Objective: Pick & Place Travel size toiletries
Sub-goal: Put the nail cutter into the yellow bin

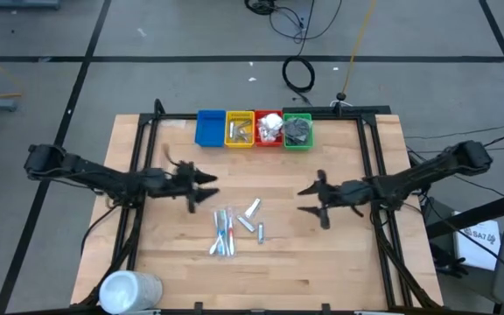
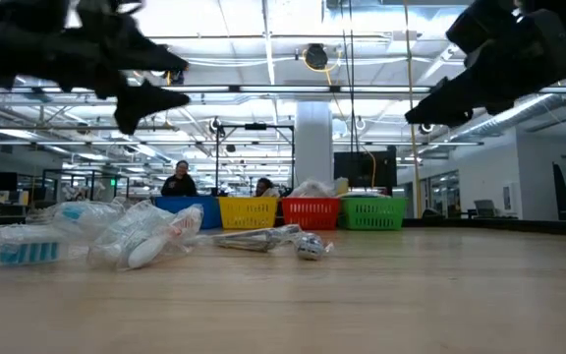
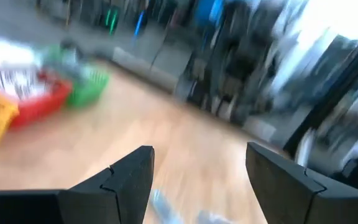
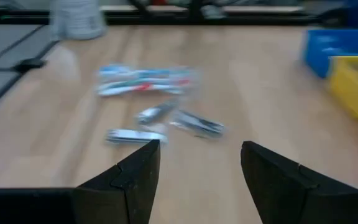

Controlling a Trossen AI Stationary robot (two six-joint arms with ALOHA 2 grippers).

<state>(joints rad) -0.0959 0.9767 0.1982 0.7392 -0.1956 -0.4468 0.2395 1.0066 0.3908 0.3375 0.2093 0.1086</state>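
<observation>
High view: the left end effector [image 1: 206, 187] and right end effector [image 1: 309, 199] are hovering open and empty either side of the wrapped sticks [image 1: 223, 232] and silver tubes [image 1: 253, 219], mid-counter [image 1: 348, 262]; a descent onto one looks next.

Right wrist view: bare wood is lying all around the pile, the blue bin [image 4: 340, 46] well apart.
</observation>
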